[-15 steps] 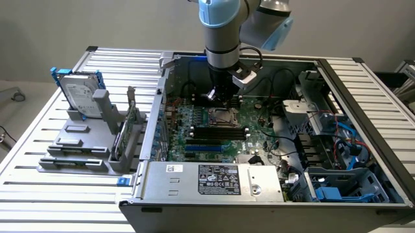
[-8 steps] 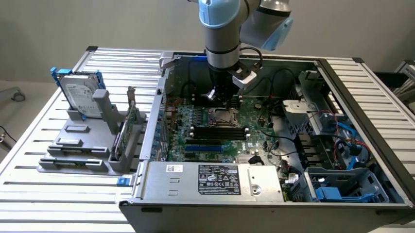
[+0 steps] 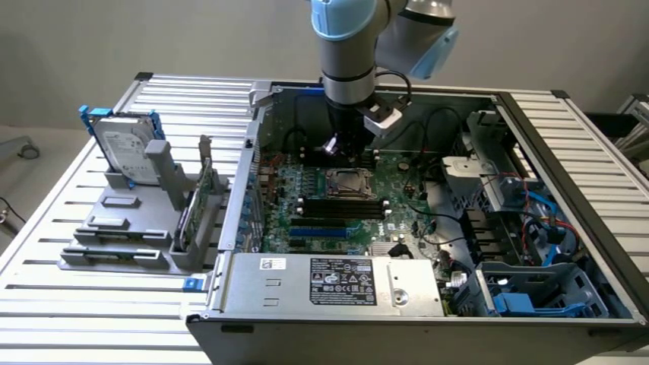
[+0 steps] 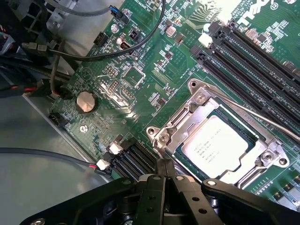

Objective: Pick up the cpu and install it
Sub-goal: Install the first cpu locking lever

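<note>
The cpu [image 4: 220,145], a pale silvery square chip, lies flat in the metal-framed socket [image 4: 190,112] on the green motherboard [image 4: 140,79]. In the exterior view the socket [image 3: 350,182] sits mid-board inside the open computer case. My gripper [image 4: 165,165] is shut with its black fingertips pressed together and nothing between them. It hovers just beside the socket's corner, a little off the chip. From outside, my gripper [image 3: 342,149] hangs straight down over the board, just behind the socket.
Black memory slots [image 3: 345,207] run beside the socket. Cables [image 4: 70,51] cross the board's edge. Drive cages [image 3: 507,190] and the power supply [image 3: 335,283] crowd the case. A grey rack [image 3: 132,228] holding a hard drive [image 3: 127,144] stands at the exterior view's left.
</note>
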